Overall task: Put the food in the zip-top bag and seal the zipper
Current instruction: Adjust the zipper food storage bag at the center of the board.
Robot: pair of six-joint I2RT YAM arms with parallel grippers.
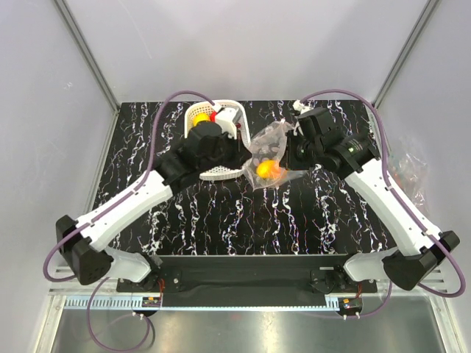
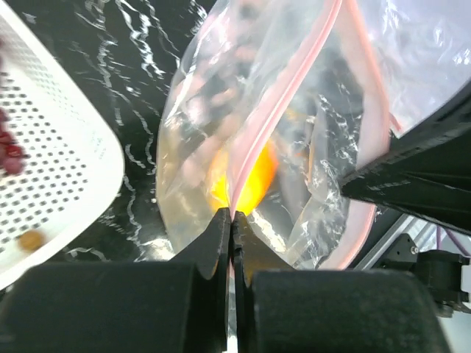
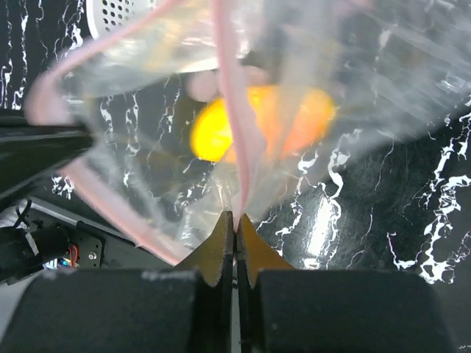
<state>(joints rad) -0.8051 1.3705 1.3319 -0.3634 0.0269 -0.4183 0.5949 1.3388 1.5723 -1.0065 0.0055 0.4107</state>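
Note:
The clear zip-top bag hangs between my two grippers over the middle of the table, with yellow and orange food inside. My left gripper is shut on the bag's pink zipper. My right gripper is shut on the zipper from the other side. The yellow-orange fruit shows through the plastic in the left wrist view and in the right wrist view. More food, yellow and red pieces, lies in the white basket.
The white lattice basket sits behind and under my left arm, also at the left of the left wrist view. A crumpled clear plastic lies off the table's right edge. Grey walls enclose the black marbled table.

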